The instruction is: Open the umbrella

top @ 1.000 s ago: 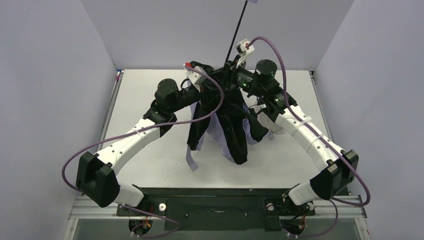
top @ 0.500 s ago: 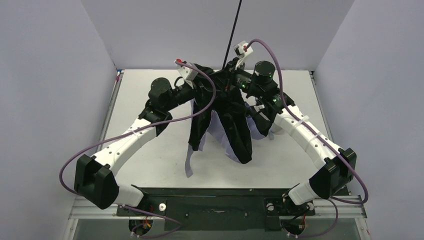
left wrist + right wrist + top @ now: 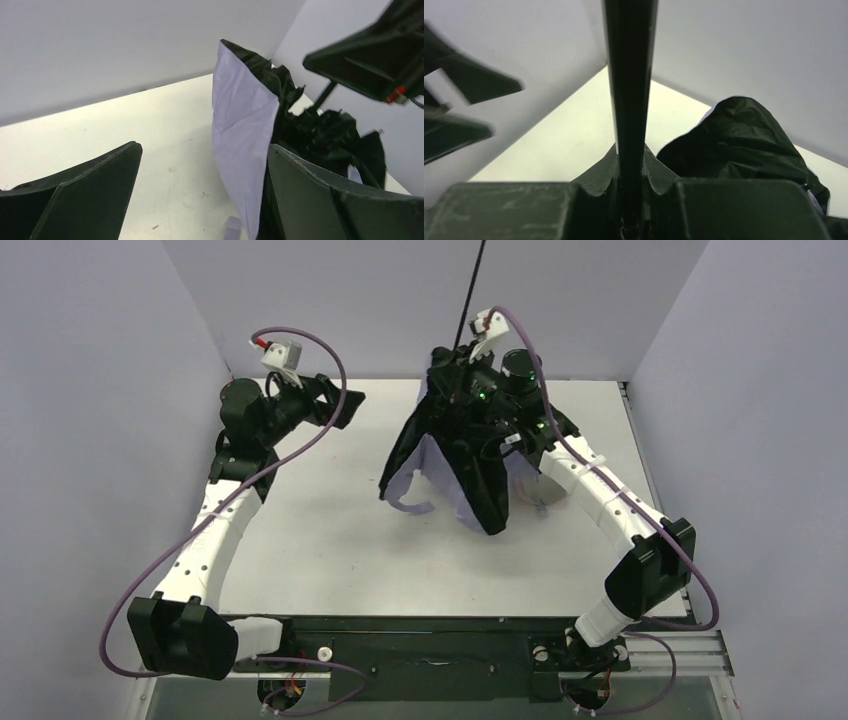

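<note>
A: What is lying nearest the arms?

B: The white table (image 3: 320,540) is stretching away from them. Past its near part, right of centre, the umbrella (image 3: 450,465) is hanging half-spread. Its canopy (image 3: 480,490) is drooping in black folds with pale lavender panels showing between them. I cannot tell whether the lowest folds are touching the table.

A: And what is the left gripper (image 3: 338,406) doing?

B: It is hovering over the far left of the table, well apart from the umbrella, with its jaws spread wide and holding nothing. In its wrist view the two fingers (image 3: 85,195) are framing a lavender panel of the canopy, farther off to the right.

A: So what is holding the umbrella?

B: The right gripper (image 3: 462,370) is clamping it at the top of the canopy, toward the far side of the table. In its own wrist view the thin black shaft (image 3: 630,90) is running up between the fingers (image 3: 749,210), which are pressing close on both sides.

A: Which way is the shaft pointing?

B: It is rising against the far wall (image 3: 350,300), leaning slightly right, and passing out of the top of the overhead view.
</note>
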`<state>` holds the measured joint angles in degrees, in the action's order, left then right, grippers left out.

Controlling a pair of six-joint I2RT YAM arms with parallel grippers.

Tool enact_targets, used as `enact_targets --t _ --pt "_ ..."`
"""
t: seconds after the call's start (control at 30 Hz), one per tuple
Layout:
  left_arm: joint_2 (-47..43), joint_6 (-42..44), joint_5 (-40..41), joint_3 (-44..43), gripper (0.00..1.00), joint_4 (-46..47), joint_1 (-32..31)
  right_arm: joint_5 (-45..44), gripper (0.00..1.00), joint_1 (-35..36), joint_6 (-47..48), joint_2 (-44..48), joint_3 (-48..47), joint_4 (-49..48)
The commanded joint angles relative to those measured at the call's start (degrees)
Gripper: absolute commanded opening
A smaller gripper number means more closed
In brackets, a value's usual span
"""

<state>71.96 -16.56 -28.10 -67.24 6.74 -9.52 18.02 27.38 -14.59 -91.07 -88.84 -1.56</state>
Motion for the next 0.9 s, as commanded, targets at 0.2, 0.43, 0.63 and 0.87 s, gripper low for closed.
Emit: enact_targets --t 0.2,0.43,0.63,0.87 --pt "-0.7 -6.8 8.6 -5.4 0.97 -10.4 9.0 -3.1 0.00 -4.9 5.8 -0.3 -8.9 -3.7" --pt "0.1 -4.4 8.0 -7.0 0.97 -9.4 9.2 -1.6 0.00 0.6 9.0 2.2 -6.9 -4.2" --pt "-0.8 -3.5 7.1 -5.2 0.97 -9.2 9.1 -0.2 0.00 -6.2 4.7 -1.8 -12.9 -4.6" --pt "-2.0 -1.3 -1.9 -3.5 0.97 -8.0 8.7 4.5 0.00 -1.1 6.8 0.4 -9.7 -1.7"
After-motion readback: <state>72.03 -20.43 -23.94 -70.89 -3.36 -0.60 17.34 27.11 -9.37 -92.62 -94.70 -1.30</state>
